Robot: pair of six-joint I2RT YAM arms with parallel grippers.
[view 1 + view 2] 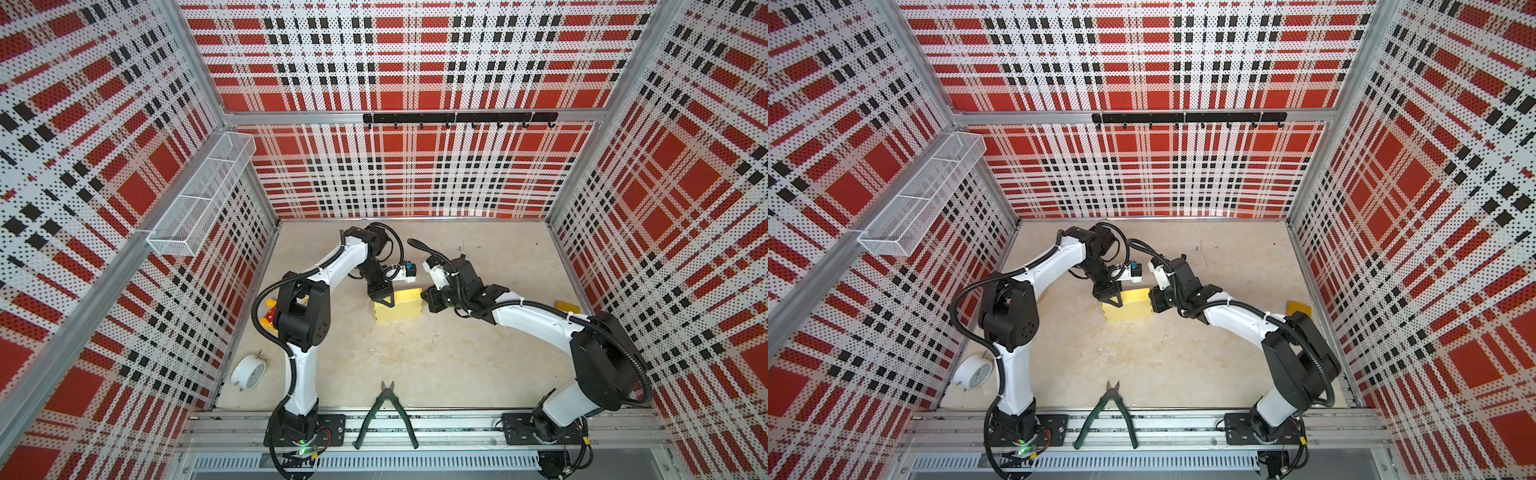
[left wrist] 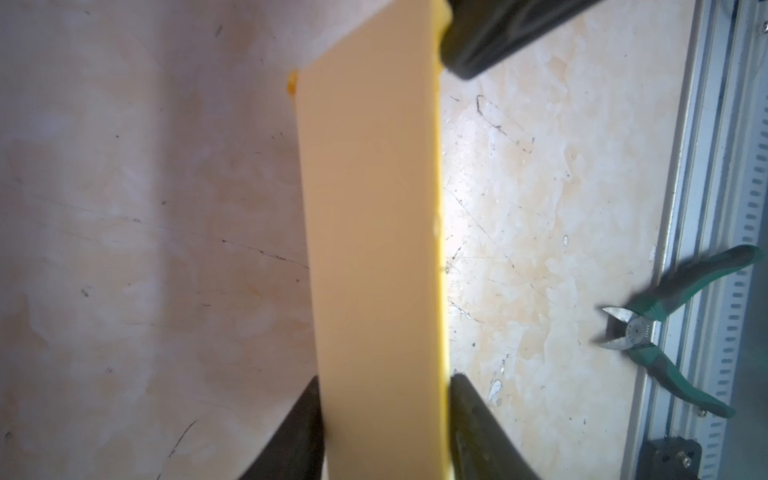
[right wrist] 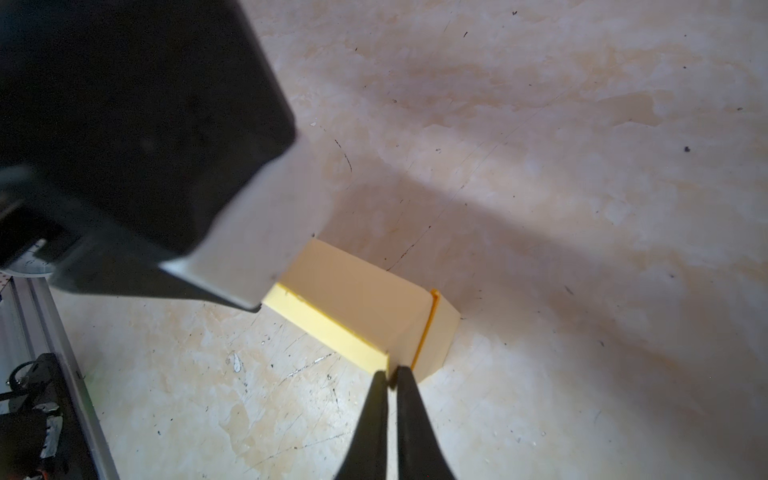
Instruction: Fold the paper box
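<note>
1. As the paper box (image 1: 401,307) sat mid-frame on the counter (image 1: 415,365) in both top views, both arms were right on it!
2. The left gripper (image 1: 384,300) clamped across the box's left end, fingers (image 2: 469,415) pressed against both faces.
3. The right gripper (image 1: 424,296) sat at the right end, nearly closed, with its tips straddling a thin wall edge. Whether it was pinching, I couldn't tell.

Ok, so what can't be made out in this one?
- Yellow plush toy with red dotted body: in a top view, mostly behind the left arm's elbow.
- Pale yellow cardboard box: both top views, left end covered by the left gripper; flap fit unclear.
- Right gripper: right wrist view, tips nearly together at a box corner; pinching or merely touching, cannot tell.
- Small orange-yellow flat piece: both top views, too small to identify.
</note>
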